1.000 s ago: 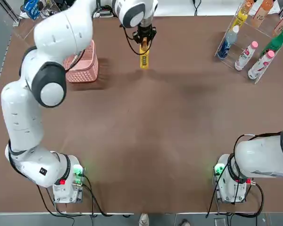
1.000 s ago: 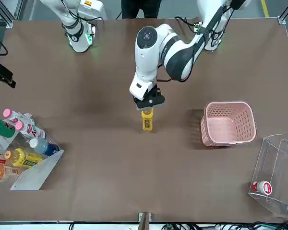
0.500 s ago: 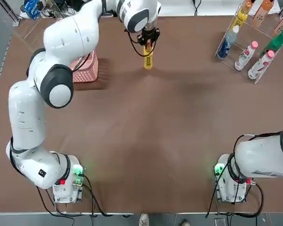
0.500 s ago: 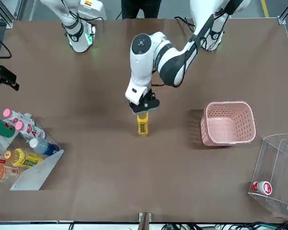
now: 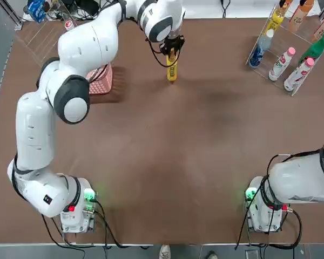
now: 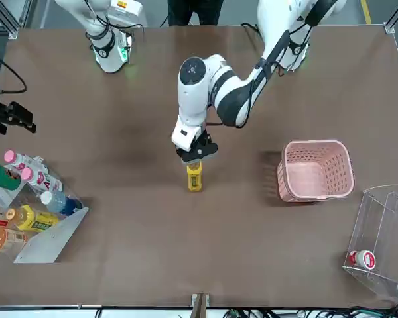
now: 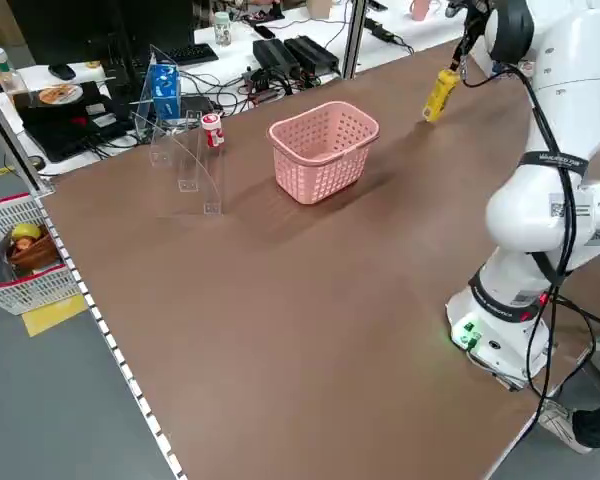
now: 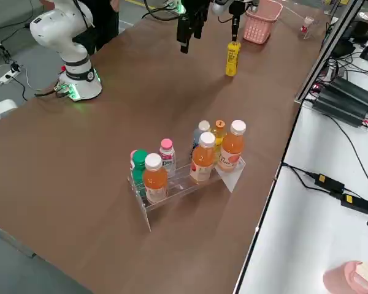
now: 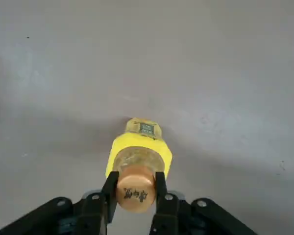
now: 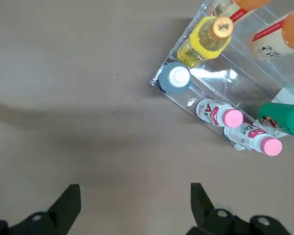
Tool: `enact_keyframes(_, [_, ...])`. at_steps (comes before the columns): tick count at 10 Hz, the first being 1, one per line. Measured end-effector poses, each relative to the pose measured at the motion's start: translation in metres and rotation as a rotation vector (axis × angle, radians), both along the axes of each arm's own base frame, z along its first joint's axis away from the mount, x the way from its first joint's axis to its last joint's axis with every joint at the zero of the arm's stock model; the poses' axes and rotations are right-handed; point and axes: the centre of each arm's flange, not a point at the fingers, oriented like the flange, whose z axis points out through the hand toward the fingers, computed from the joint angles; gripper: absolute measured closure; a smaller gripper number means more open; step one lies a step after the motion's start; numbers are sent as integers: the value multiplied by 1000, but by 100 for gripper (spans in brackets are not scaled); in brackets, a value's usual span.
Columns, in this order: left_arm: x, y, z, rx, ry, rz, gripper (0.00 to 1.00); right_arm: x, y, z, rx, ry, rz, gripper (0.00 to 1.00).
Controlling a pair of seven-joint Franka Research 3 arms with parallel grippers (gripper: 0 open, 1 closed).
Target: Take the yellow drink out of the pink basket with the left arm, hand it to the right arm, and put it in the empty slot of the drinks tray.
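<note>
The left gripper (image 6: 194,154) is clamped on the neck of the yellow drink (image 6: 194,177), which hangs upright over the brown table (image 5: 167,162), out toward twelve o'clock from the table's centre in the top view. Whether the bottle's base touches the table cannot be made out from any view. In the top view the left arm (image 5: 92,43) covers much of the pink basket (image 5: 101,82), leaving only one corner and part of a perforated side exposed. The front view shows the whole basket (image 6: 315,169), well apart from the bottle at about three o'clock, with nothing visible inside it.

The left wrist view shows what the room views do not: both fingers (image 9: 109,188) pressed against the bottle's copper-coloured cap (image 9: 135,187), with the yellow body (image 9: 139,149) foreshortened beyond it.

The right arm (image 5: 302,181) is cut off at the edge of the top view, and its hand lies outside that picture. The right gripper (image 6: 10,116) appears at the edge of the front view, just above the drinks tray (image 6: 50,242). The right wrist view shows its fingers (image 10: 68,203) spread wide apart with nothing between them, hovering near the tray (image 10: 206,100) and its bottles. The right side view shows the tray (image 8: 184,177) face on, with its bottles standing in three rows.
</note>
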Motion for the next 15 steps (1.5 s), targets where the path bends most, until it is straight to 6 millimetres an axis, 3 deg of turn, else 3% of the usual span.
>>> enact_keyframes(4, [7, 3, -15, 8, 3, 9, 64, 2, 3, -3, 0, 4, -14, 1])
enact_keyframes(5, [8, 3, -11, 2, -2, 10, 53, 4, 3, -5, 1, 3, -17, 1])
enact_keyframes(8, [11, 10, 27, 7, -21, 29, 10, 8, 5, -10, 1, 3, -16, 1])
enact_keyframes(9, [12, 22, 48, 35, -19, 38, 0, 10, 13, -13, 2, 6, -3, 1])
enact_keyframes(10, [18, 43, 78, 63, -23, 44, 0, 16, 26, -14, 3, 0, 13, 1])
enact_keyframes(11, [28, 75, 116, 83, -32, 58, 0, 23, 47, -13, 5, -18, 23, 1])
enact_keyframes(12, [45, 124, 158, 85, -38, 86, 0, 31, 73, -11, 9, -36, 24, 1])
enact_keyframes(14, [87, 250, 221, 27, -15, 108, 0, 41, 145, -15, 18, -55, 62, 1])
enact_keyframes(15, [105, 315, 236, 18, -9, 78, 0, 44, 188, -20, 28, -84, 81, 1])
